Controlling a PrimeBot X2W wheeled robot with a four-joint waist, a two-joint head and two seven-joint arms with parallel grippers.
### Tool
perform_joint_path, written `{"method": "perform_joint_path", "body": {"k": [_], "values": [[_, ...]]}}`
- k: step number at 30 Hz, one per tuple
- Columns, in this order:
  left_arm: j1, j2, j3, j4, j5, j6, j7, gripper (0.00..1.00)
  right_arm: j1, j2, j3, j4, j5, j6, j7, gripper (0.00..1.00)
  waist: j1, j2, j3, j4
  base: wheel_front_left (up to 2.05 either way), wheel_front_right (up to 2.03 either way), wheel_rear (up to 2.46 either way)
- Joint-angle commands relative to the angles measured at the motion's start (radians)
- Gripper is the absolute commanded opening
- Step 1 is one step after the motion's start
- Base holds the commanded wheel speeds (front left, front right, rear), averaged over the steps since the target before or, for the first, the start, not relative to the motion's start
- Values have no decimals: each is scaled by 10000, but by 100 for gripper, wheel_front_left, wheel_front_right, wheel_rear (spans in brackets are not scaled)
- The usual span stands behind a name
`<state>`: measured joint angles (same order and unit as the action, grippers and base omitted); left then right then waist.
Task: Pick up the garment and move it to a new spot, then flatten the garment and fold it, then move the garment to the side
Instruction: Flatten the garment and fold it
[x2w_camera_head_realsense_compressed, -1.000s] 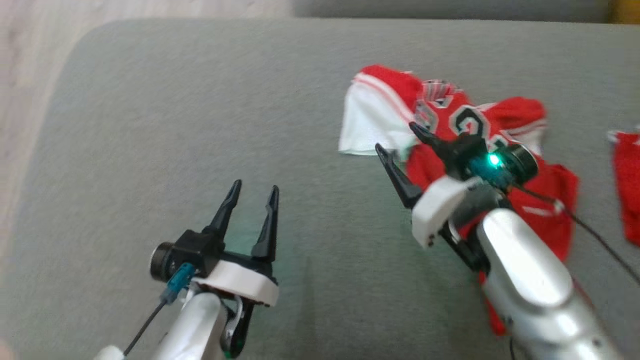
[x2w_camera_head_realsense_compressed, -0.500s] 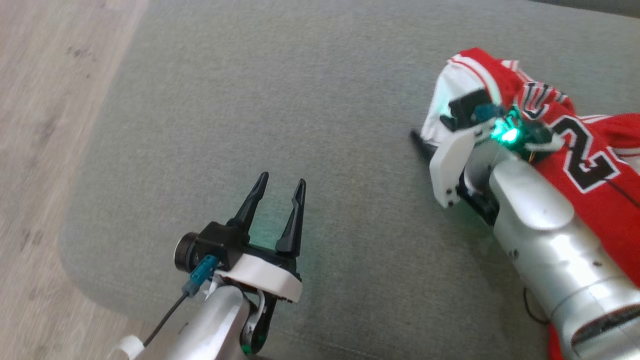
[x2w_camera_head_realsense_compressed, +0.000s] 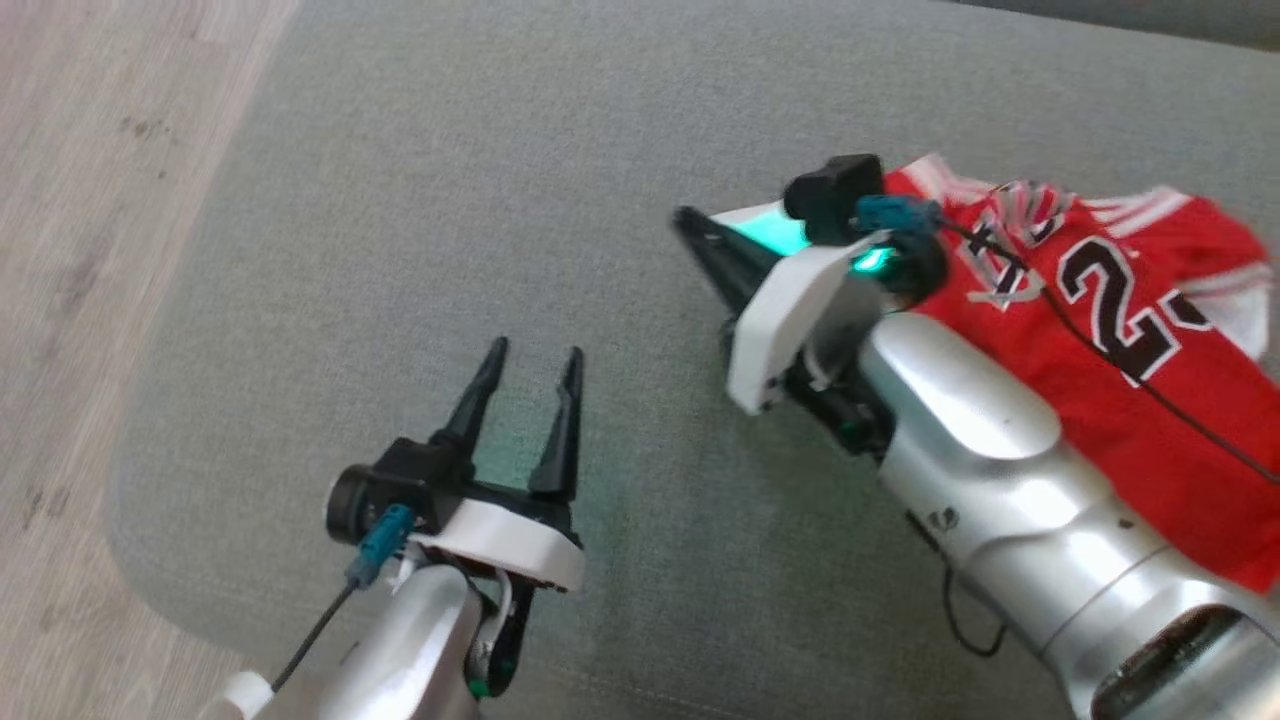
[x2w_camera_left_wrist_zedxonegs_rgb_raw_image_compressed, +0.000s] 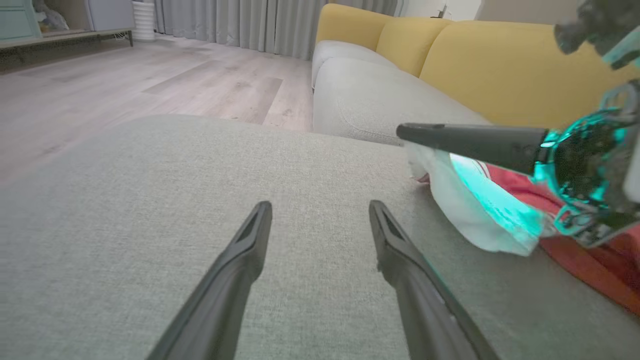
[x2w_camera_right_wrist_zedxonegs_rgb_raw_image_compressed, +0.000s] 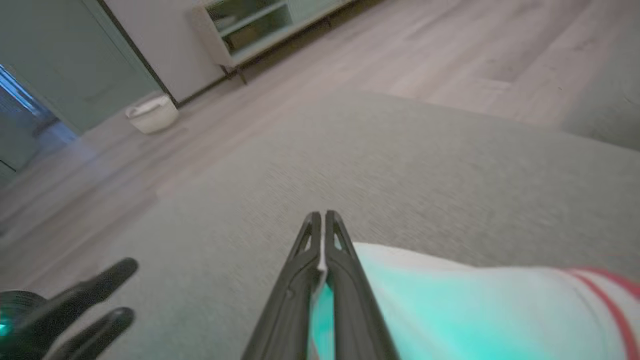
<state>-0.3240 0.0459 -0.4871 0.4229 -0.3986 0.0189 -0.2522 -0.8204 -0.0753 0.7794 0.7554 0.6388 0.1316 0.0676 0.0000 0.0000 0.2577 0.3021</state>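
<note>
Presently the pick-up step appears in hand: the right gripper (x2w_camera_right_wrist_zedxonegs_rgb_raw_image_compressed: 320, 220) is clamped on the white hem of the red-and-white numbered fabric jersey (x2w_camera_head_realsense_compressed: 1100, 400), which lies on the right of the grey upholstered cushion (x2w_camera_head_realsense_compressed: 500, 150), while the left gripper (x2w_camera_head_realsense_compressed: 530, 360) stands wide and empty, and the next move likely calls for letting go of the hem.

A red and white jersey (x2w_camera_head_realsense_compressed: 1180, 440) is spread over the right part of a grey fabric cushion (x2w_camera_head_realsense_compressed: 480, 200), which is set on a pale wood floor (x2w_camera_head_realsense_compressed: 90, 200).
</note>
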Motion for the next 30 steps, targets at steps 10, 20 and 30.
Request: {"method": "perform_joint_path", "body": {"k": [10,20,30], "values": [[118,43,884,6,372,-144,-95,100,-24,249,2701,-2049,2163,-9,-683,0,0,0,-578,-274,0,0,0],[335,43,1233,-109,580,-179,-95,100,-783,249,1786,-521,2036,-9,-2311,100,0,0,-1025,-1088,0,0,0],[652,43,1708,-489,851,-220,-95,100,231,-973,-1816,658,-64,-9,-3284,100,0,0,-1384,-2471,0,0,0]]}}
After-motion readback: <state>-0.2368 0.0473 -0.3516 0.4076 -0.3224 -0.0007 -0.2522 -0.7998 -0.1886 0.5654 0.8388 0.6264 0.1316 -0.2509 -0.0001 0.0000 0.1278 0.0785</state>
